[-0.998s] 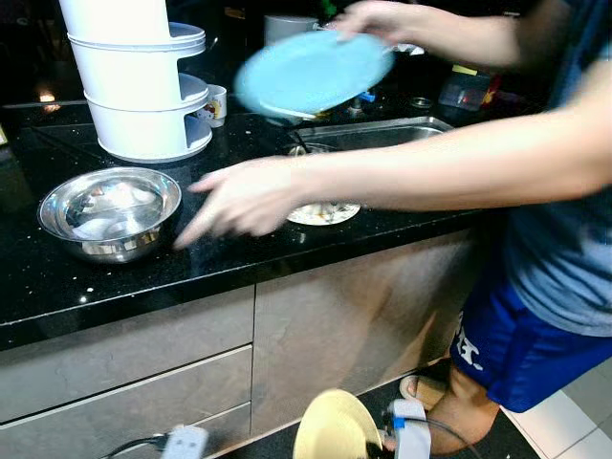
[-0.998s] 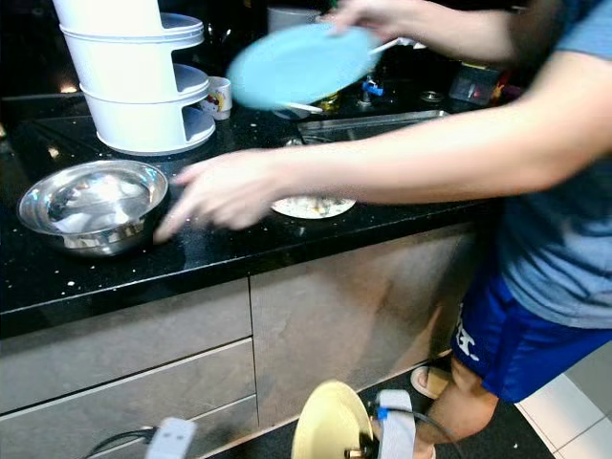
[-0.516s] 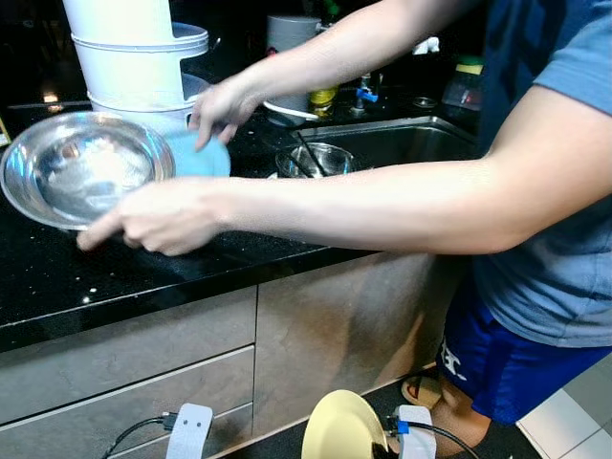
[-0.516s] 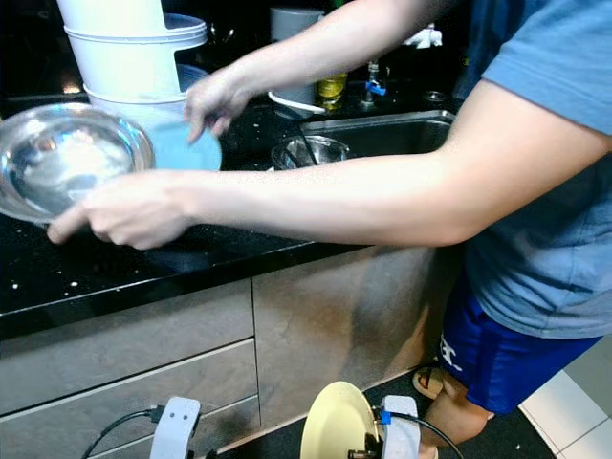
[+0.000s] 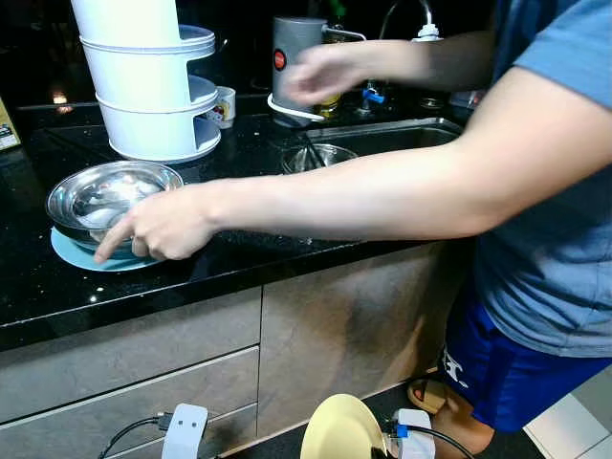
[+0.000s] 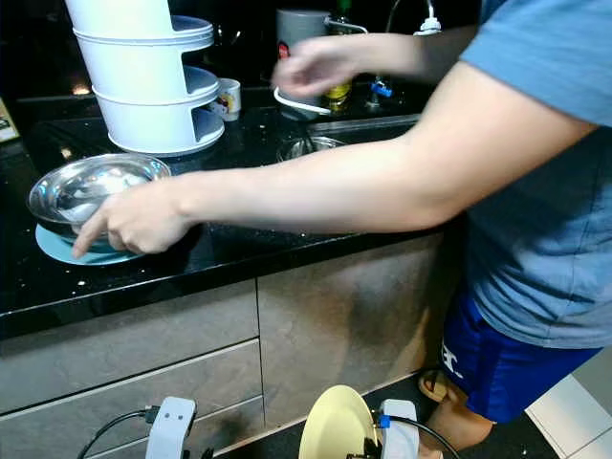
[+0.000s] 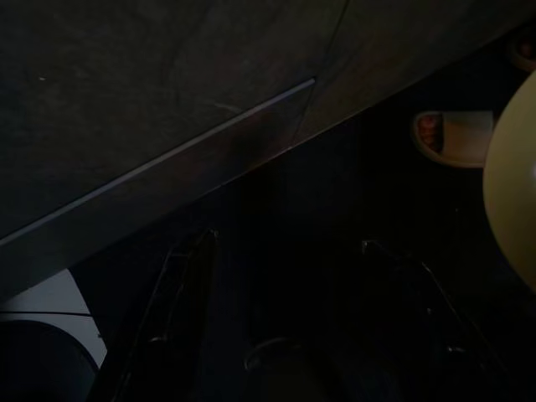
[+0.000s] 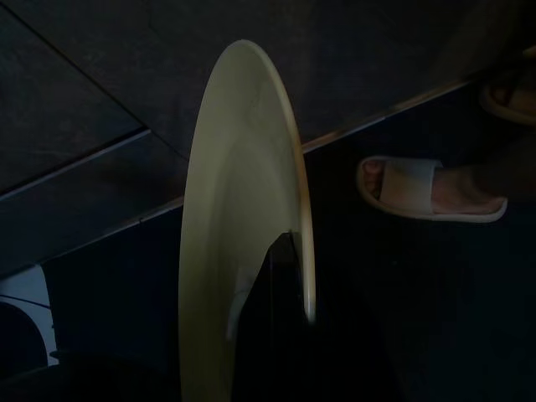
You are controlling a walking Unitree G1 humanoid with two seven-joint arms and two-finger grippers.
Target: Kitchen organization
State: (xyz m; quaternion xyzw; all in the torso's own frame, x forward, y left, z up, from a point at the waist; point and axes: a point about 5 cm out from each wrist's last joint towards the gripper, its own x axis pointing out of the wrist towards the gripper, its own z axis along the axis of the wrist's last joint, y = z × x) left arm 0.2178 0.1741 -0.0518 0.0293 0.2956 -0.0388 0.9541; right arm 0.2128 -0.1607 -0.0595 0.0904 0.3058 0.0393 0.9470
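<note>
Right gripper (image 8: 280, 276) clamps the yellow plate's (image 8: 243, 209) rim; left gripper (image 7: 289, 327) seems open, dimly.

I see pale yellow plate (image 8: 243, 218) | black finger (image 8: 276, 310) across it | silver steel bowl (image 5: 113, 196) on light blue plate (image 5: 96, 258) | glossy black speckled counter (image 5: 287, 253) | white 3-tier rack (image 5: 153, 86) | grey-brown cabinet fronts (image 5: 344, 325) | person's grey-blue shirt (image 5: 564, 239), royal blue shorts (image 5: 507, 363) with white mark | beige slipper (image 8: 419, 188)
</note>
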